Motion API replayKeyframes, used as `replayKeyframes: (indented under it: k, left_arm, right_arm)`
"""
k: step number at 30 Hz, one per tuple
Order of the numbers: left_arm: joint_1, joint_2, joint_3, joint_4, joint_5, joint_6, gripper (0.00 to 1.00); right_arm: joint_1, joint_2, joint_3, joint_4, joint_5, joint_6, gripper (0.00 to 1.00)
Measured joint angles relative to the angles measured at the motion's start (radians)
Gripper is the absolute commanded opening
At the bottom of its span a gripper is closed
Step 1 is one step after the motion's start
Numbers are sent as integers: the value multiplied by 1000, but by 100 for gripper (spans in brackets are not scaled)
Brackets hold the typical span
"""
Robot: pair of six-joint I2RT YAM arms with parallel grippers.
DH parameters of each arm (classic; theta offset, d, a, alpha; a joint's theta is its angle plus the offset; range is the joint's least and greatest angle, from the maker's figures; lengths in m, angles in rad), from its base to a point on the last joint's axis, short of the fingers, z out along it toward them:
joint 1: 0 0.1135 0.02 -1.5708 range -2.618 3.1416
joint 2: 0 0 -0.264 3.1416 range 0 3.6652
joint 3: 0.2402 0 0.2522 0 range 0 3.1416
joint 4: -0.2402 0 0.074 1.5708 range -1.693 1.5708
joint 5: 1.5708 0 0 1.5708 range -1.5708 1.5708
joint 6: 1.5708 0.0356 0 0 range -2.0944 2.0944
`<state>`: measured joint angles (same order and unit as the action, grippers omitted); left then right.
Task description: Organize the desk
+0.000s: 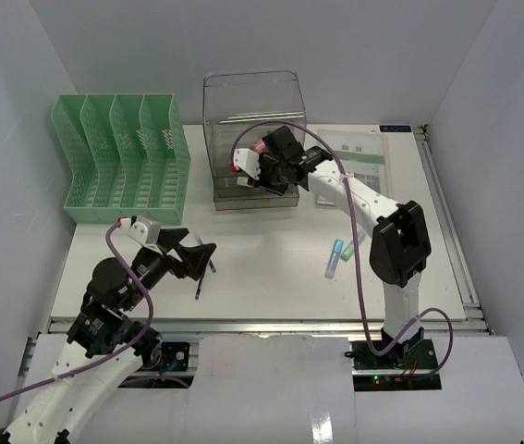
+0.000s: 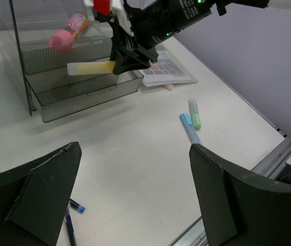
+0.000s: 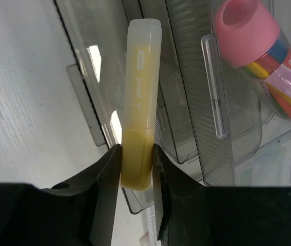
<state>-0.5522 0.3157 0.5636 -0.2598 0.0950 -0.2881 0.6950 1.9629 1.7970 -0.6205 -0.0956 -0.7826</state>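
While the right gripper [image 3: 135, 154] reaches out to the clear drawer unit [image 1: 252, 102] at the back of the desk [image 1: 271, 259], its two fingers pinch the coloured end of a yellow highlighter [image 3: 142, 102]. The pale cap end points away from the wrist. The marker sits over the pulled-out drawers, though I cannot tell whether it touches them. A pink-capped tube [image 3: 253, 36] full of coloured sticks lies in the upper drawer, just beside the marker's line.

The desk itself spreads white across the whole floor of the booth. Its silver rail runs along the near edge, where both arms are bolted.

Nearer the front left, the left gripper [image 2: 135, 148] hangs above the tabletop with its fingers spread wide and nothing between them. Two blue pens [image 2: 73, 215] lie on the surface just beneath it. A blue highlighter [image 2: 189, 128] and a green highlighter [image 2: 195, 114] lie side by side towards the right, close to the right arm's elbow. A printed sheet [image 1: 359, 153] rests flat at the back right, beside the drawer unit. A green file sorter [image 1: 123, 157] stands at the back left corner.
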Motion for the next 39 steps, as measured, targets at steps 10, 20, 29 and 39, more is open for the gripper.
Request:
replayKeyframes:
  k: [10, 20, 29, 39]
  left_arm:
    - [-1, 76, -4, 19, 67, 1, 98]
    - [-4, 313, -26, 103, 224, -90, 88]
    - [-393, 942, 161, 188, 82, -195, 91]
    - [-596, 1663, 804, 42, -249, -224, 88]
  right_arm:
    - [-4, 56, 13, 43, 110, 32, 82]
    - [-220, -316, -325, 44, -356, 113, 84]
    - [-736, -654, -810, 57, -874, 145, 85]
    - [-1078, -670, -920, 32, -971, 207, 86]
